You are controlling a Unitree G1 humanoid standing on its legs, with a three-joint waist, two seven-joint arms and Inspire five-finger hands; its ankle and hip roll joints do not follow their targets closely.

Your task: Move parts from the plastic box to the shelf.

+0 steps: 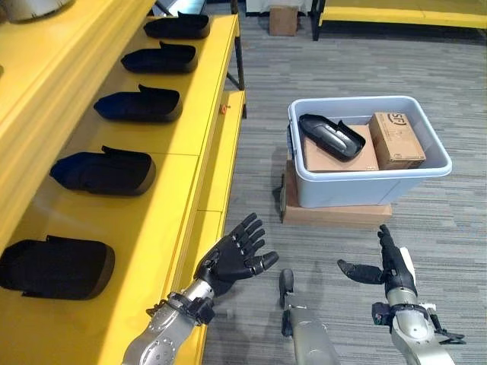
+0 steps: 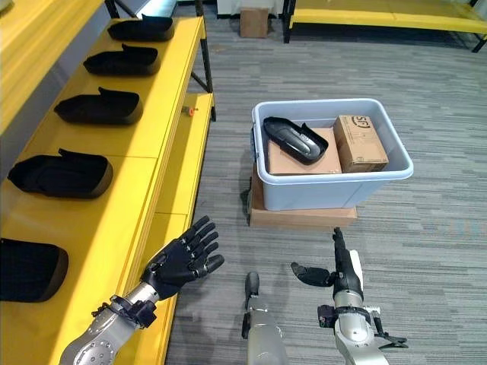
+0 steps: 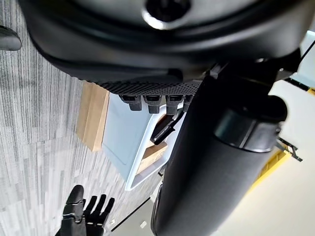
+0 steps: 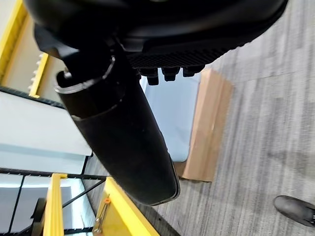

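A glossy black, shell-shaped moulded part (image 1: pixel 332 136) lies inside the pale grey plastic box (image 1: pixel 365 186), resting on a flat brown carton (image 1: pixel 340 156) beside a smaller cardboard box (image 1: pixel 396 140). Five matching black parts (image 1: pixel 104 172) sit in a row along the smooth yellow shelf (image 1: pixel 163 201). The left hand (image 1: pixel 232 259) hangs by the shelf's front edge, the right hand (image 1: pixel 389 264) over ribbed grey carpet (image 1: pixel 342 61); both are spread open and empty.

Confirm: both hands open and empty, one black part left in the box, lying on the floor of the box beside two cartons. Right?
One detail is off. The part lies on top of the flat carton, not on the floor of the box; the left eye view shows it. The rest holds: left hand and right hand are open and empty, and the second carton stands beside the first.
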